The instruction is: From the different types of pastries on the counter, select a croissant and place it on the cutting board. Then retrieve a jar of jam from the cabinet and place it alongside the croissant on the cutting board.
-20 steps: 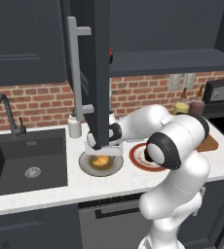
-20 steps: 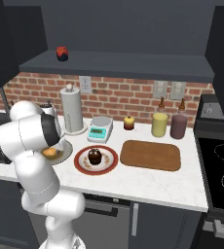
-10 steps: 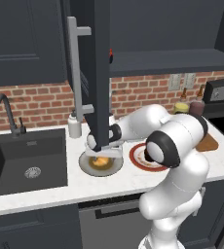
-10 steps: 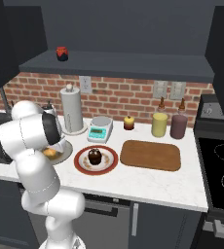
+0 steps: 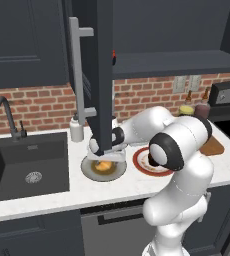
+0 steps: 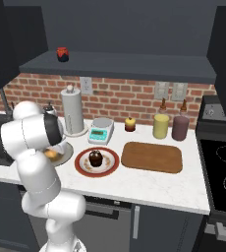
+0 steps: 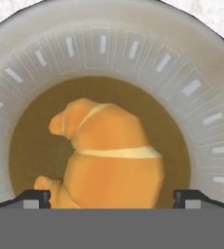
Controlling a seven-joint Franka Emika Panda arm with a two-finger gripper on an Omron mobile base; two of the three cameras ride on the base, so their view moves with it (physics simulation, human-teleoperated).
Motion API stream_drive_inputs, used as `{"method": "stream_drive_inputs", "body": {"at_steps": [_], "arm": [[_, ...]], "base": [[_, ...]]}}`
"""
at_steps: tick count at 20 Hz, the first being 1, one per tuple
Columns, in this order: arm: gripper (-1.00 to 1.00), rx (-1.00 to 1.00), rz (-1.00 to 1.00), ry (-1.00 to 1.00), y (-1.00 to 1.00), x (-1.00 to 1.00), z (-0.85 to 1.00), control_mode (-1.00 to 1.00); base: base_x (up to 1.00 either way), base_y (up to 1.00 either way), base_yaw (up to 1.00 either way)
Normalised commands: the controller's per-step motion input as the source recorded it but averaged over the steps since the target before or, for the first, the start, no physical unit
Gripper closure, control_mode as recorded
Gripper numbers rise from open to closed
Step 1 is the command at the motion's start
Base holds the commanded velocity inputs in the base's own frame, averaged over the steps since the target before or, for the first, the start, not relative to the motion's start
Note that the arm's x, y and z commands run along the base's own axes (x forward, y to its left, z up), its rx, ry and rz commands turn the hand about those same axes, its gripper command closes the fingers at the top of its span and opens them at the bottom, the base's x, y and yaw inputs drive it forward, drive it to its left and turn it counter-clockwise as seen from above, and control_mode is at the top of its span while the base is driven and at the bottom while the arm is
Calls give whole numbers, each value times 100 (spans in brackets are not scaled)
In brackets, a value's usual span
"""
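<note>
Directly beneath the gripper (image 7: 112,197), a golden croissant (image 7: 104,155) is seen on a grey plate (image 7: 201,92) on the countertop (image 5: 52,196). The jaws are spread wide, one tip at each side of the pastry, nothing held; its long axis apparently runs between them.

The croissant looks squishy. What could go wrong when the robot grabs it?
The open hand straddles the croissant, whose curved body sits about in the middle of its grey plate. The fingers might pinch one end only, so it could slip or tip out. Carrying it to the cutting board means passing the muffin on its red-rimmed plate, which the arm might bump.
</note>
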Motion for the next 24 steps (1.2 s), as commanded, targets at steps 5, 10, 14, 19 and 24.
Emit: {"method": "stream_drive_inputs", "body": {"at_steps": [5,10,14,19,24], "arm": [[-100,0,-1,-3,0,3,-4,-100],[-100,0,-1,-3,0,0,-21,-100],[-100,-1,0,-5,0,0,-23,-100],[100,0,-3,-1,0,0,2,-100],[100,7,-4,-1,-8,0,53,-100]], "base": [[0,0,0],[0,0,0],[0,0,0],[0,0,0],[0,0,0]]}}
